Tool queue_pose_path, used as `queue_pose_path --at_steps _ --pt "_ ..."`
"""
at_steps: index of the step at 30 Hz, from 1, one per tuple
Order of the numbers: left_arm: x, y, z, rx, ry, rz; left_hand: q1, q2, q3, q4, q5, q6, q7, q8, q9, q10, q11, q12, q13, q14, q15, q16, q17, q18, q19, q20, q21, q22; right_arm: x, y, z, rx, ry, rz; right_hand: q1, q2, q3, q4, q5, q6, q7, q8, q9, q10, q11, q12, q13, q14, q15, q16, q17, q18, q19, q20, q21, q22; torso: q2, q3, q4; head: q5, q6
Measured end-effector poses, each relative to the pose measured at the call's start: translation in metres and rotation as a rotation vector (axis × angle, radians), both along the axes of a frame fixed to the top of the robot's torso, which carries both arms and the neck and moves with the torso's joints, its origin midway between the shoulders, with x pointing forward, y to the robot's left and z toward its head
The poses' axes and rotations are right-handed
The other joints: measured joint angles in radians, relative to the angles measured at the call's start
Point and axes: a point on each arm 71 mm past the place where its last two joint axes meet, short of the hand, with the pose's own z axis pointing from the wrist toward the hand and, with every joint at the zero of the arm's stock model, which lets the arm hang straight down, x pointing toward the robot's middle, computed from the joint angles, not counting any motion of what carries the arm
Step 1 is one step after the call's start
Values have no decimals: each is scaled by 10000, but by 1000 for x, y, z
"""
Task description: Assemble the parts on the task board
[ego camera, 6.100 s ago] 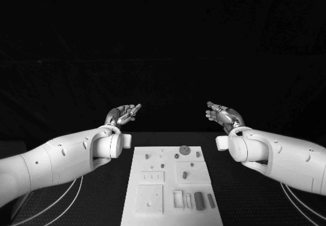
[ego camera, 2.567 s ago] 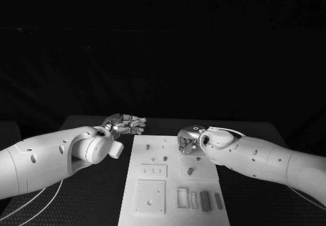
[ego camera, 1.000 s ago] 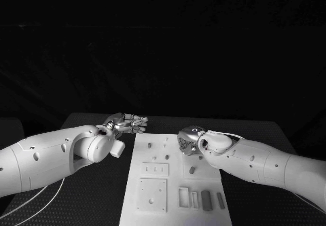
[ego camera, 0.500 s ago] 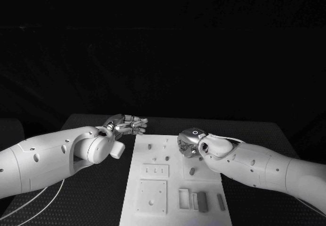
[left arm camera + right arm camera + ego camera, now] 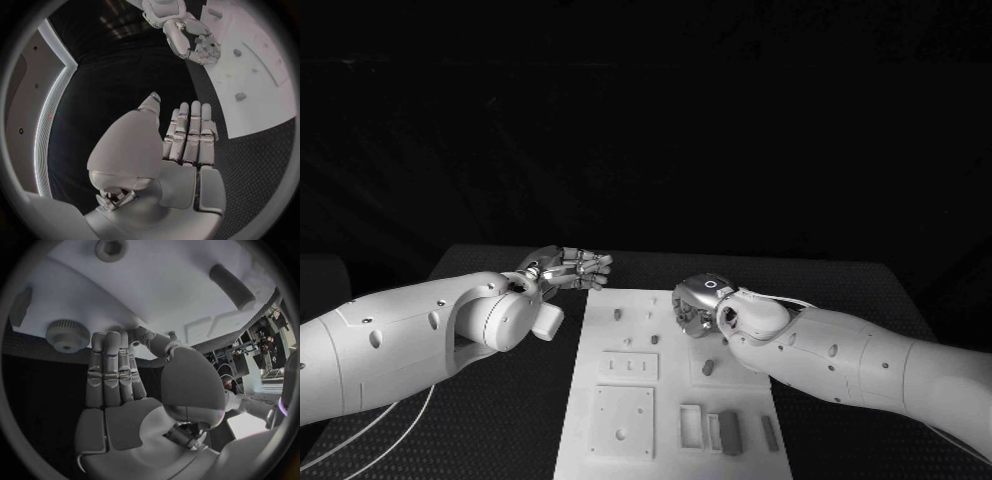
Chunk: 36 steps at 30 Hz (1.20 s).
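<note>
The white task board (image 5: 596, 385) lies lengthwise in the middle of the black table. Small grey pegs (image 5: 617, 314) stand at its far end, and a short part (image 5: 708, 368) sits mid-right. My right hand (image 5: 697, 305) hovers low over the board's far right area. In the right wrist view its fingers (image 5: 109, 365) are bent in to the thumb and closed on a small part, their tips right beside a toothed gear (image 5: 65, 335) on the board (image 5: 156, 295). My left hand (image 5: 571, 268) floats off the board's far left corner with straight fingers (image 5: 190, 130) and an empty palm.
A slotted plate (image 5: 629, 367) and a square plate (image 5: 620, 422) sit on the board's left half. Long cylinders (image 5: 728, 432) lie in slots at its near right. A thick dark cylinder (image 5: 231, 285) lies nearer than the right hand. Black table surface (image 5: 473, 420) flanks the board.
Both hands have come down from a raised, palm-up pose beyond the board. The right hand now covers the gear's spot and has crept slightly nearer. The left hand has hardly moved lately.
</note>
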Motion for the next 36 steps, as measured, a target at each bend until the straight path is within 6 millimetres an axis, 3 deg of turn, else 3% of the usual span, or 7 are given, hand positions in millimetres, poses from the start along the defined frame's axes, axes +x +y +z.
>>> queue_pose_path --at_steps 20,21,36 --pt "1 -2 0 7 -8 -13 0 0 0 0 0 0 0 0 2 0 0 0 -8 27 27 0 7 -1 0 0 -40 -2 6 28 18 211 -1160 -370 37 -150 232 121 41 70 12 5 0 159 -21 1 57 10 -59 122 96 88 89 -55 224 0 16 -11 24 29 118" --pt "1 -2 0 8 -9 -16 0 0 0 0 0 0 0 0 2 0 0 0 -8 28 28 0 7 0 0 0 -39 -2 6 30 19 206 -1210 -383 38 -151 271 107 52 70 11 5 -5 218 -72 20 80 -2 -113 124 98 249 90 -57 243 3 17 -14 26 29 129" --pt "2 -7 0 2 -17 -93 0 0 0 0 39 0 0 0 -7 0 0 0 -7 28 28 0 17 -1 0 0 -39 -4 10 44 21 -16 -1650 -361 9 -204 315 150 52 70 -1 5 -6 218 -72 -23 87 -3 -115 161 121 254 90 -56 264 5 39 -22 57 35 252"
